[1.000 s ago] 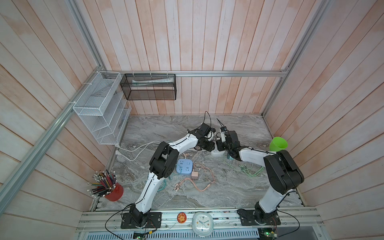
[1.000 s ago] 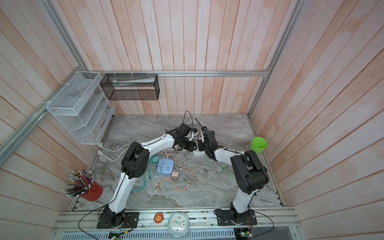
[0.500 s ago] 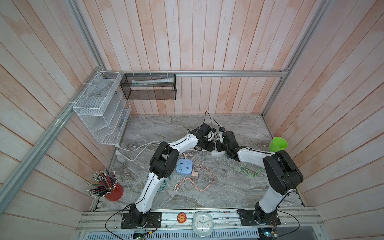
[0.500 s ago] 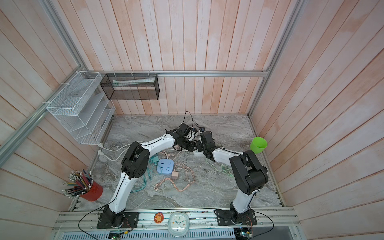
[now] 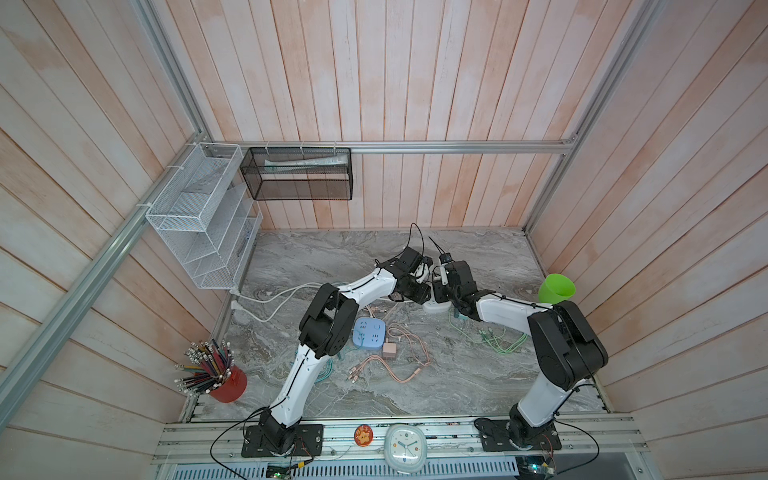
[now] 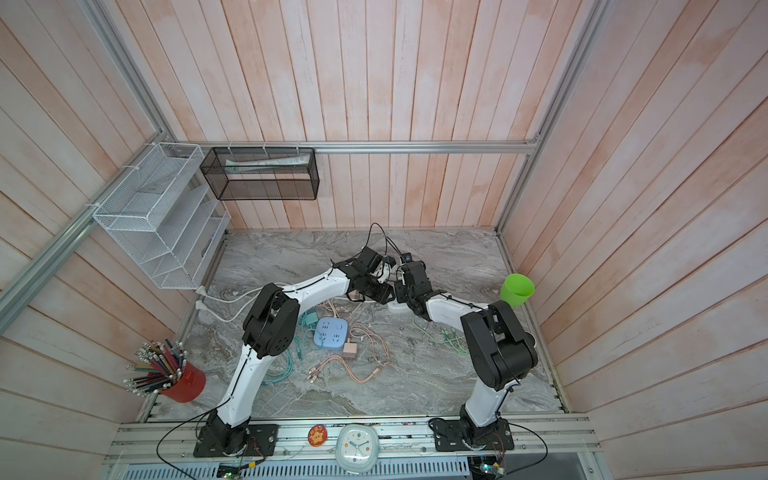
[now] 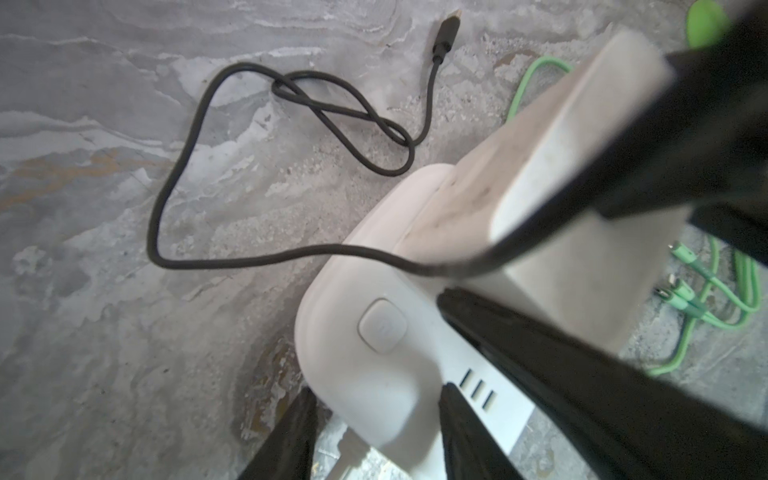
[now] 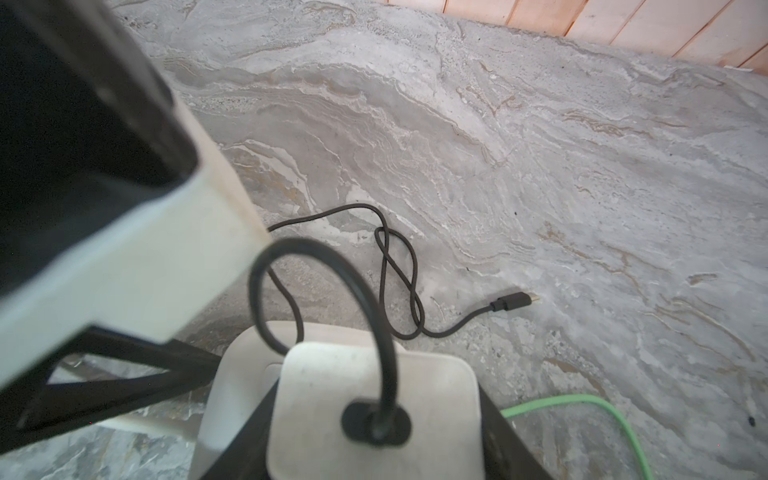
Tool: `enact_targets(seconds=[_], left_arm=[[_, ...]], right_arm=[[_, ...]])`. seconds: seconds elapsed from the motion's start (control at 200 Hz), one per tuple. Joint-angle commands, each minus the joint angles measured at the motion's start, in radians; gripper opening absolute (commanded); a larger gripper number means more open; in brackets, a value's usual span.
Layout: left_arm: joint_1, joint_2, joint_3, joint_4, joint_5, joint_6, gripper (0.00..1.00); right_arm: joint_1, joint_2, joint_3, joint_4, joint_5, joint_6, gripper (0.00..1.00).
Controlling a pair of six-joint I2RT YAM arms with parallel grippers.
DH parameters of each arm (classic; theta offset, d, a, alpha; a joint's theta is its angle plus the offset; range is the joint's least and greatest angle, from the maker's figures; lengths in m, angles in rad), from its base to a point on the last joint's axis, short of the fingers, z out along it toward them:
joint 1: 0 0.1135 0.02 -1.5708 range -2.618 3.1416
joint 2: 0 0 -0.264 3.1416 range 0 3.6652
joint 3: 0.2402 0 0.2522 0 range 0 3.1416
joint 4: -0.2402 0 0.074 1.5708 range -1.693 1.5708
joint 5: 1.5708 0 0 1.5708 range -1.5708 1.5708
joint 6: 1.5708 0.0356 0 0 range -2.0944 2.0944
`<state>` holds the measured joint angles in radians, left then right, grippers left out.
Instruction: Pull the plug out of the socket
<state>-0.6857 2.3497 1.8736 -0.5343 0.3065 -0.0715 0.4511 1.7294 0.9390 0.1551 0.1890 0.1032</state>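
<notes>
Veined grey marble table (image 8: 540, 166), mid-back: square white plug (image 8: 316, 374), matte with rounded corners, sits upright in smooth rounded socket strip (image 7: 365, 374). Black fingers of right gripper (image 8: 376, 395) clamp plug's two sides. Partly spread left gripper (image 7: 378, 395) is at strip's cord end, one finger beside edge, other over top; actual hold unclear. Thin black cable (image 7: 152, 226) loops from plug top across stone.

Open counter (image 5: 332, 253) stretches along the far wall and far left; a looped black cable (image 8: 511, 302) lies at far centre, green cables (image 7: 681, 300) clutter the right, pink cables (image 5: 399, 331) and a blue power strip (image 5: 369, 332) the near middle.
</notes>
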Motion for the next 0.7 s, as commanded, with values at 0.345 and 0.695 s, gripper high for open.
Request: enact_targets(seconds=[0.345,0.695], left_arm=[[-0.006,0.11,-0.097,-0.189,-0.094,0.038,0.5],[-0.006,0.112,-0.097,-0.19,-0.096,0.039,0.5]], right_arm=[[-0.046,-0.038,0.043,0.04,-0.034,0.075,0.3],[0.003,0.004,0.109,-0.047,0.092,0.011,0.26]])
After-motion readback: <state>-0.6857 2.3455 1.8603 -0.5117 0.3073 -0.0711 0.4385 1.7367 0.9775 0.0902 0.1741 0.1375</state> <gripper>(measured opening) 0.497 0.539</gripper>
